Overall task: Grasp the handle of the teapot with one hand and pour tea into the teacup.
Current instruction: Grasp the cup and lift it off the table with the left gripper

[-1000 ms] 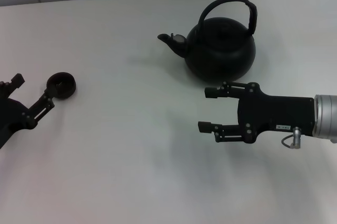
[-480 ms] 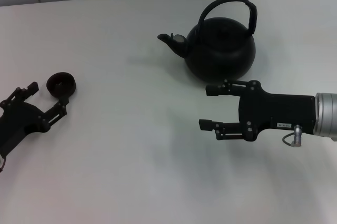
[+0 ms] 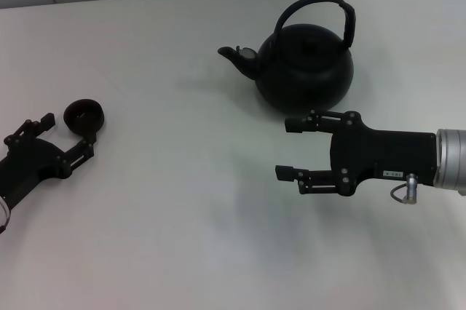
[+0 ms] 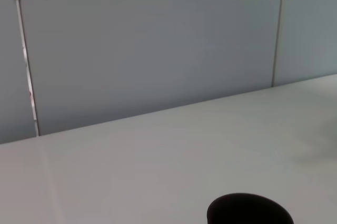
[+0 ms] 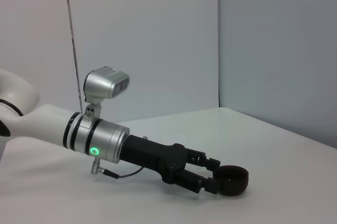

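You saw the teapot (image 3: 306, 62) standing upright on the white table (image 3: 182, 201), toward the far right, with its spout pointing toward the robot's left. The handle (image 3: 342, 15) arched over its lid, and nothing gripped it. The right gripper (image 3: 288, 150) sat just in front of the teapot, raised above the table, its jaws wide apart and holding nothing. A small white label (image 3: 394, 174) showed on the gripper body, but you could not read its writing.

The teacup (image 3: 84, 116) stood well apart from the teapot, at the left side of the table. The left gripper (image 3: 67, 136) sat just beside the teacup, jaws apart, with one fingertip (image 3: 89, 137) at the cup's near edge. The right wrist view showed the same pair, the gripper (image 5: 209, 175) open at the cup (image 5: 231, 180).
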Controlling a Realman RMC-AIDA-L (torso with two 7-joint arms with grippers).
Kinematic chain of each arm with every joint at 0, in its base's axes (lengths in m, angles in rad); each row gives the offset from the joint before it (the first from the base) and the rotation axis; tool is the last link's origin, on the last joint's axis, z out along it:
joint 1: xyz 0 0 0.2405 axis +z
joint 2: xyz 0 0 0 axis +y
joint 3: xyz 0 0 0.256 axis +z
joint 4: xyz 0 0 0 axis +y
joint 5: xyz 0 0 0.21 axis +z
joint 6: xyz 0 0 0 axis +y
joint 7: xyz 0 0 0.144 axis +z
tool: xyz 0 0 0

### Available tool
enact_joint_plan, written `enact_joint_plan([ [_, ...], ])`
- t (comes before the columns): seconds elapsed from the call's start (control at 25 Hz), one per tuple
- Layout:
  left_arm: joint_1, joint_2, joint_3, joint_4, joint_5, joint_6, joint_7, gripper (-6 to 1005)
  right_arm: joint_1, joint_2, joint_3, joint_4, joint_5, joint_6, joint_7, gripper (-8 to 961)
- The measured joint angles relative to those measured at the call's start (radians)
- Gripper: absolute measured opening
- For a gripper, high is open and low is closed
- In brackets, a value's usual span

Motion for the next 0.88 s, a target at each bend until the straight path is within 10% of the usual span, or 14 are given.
enact_joint_plan([
  [0.88, -0.056, -0.003, 0.000, -0.020, -0.002, -0.027, 0.002, 734, 0.004, 0.000, 0.002, 0.000, 0.000, 0.002, -0.005, 774],
])
